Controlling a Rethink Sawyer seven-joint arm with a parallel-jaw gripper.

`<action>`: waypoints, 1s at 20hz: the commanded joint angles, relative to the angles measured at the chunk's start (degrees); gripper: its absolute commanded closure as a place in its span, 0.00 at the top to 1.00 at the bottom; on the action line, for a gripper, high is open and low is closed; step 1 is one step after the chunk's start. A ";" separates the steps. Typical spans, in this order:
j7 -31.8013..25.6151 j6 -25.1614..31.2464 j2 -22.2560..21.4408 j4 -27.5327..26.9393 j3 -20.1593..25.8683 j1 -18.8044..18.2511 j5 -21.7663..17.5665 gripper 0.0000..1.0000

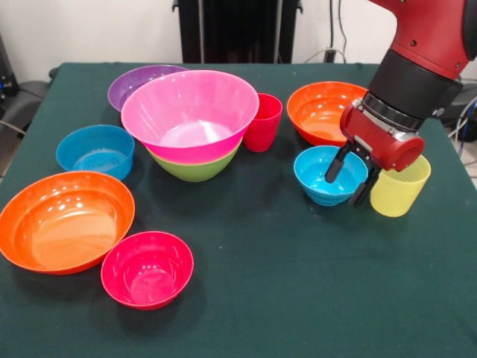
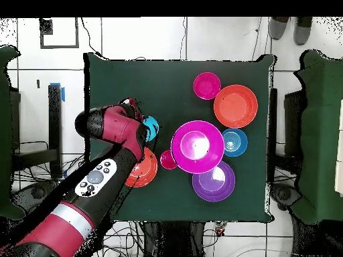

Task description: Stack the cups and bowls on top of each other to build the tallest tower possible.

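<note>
My gripper [image 1: 349, 179] is open and straddles the right rim of a small blue bowl [image 1: 326, 176]: one finger is inside the bowl, the other outside, next to the translucent yellow cup [image 1: 400, 186]. The red cup [image 1: 263, 121] stands upright beside the tower, which is the big pink bowl [image 1: 190, 112] nested in the green bowl [image 1: 195, 170]. Around them sit a purple bowl [image 1: 138, 83], two orange bowls [image 1: 320, 112] [image 1: 65, 220], a second blue bowl [image 1: 95, 151] and a small red-pink bowl [image 1: 147, 268]. In the overhead view my arm [image 2: 114, 134] hides the yellow cup.
The dark green table [image 1: 298, 298] carries all the items. The overhead view shows the pink bowl [image 2: 197, 146] mid-table and the gripped-side blue bowl [image 2: 150, 127] beside my wrist. Black equipment stands behind the table's far edge.
</note>
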 commanded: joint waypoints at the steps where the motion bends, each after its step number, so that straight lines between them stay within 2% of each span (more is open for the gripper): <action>1: 5.56 3.13 -0.47 3.40 10.85 -0.58 -2.42 1.00; 20: 5.12 5.77 -0.30 3.61 11.63 -0.35 -3.55 1.00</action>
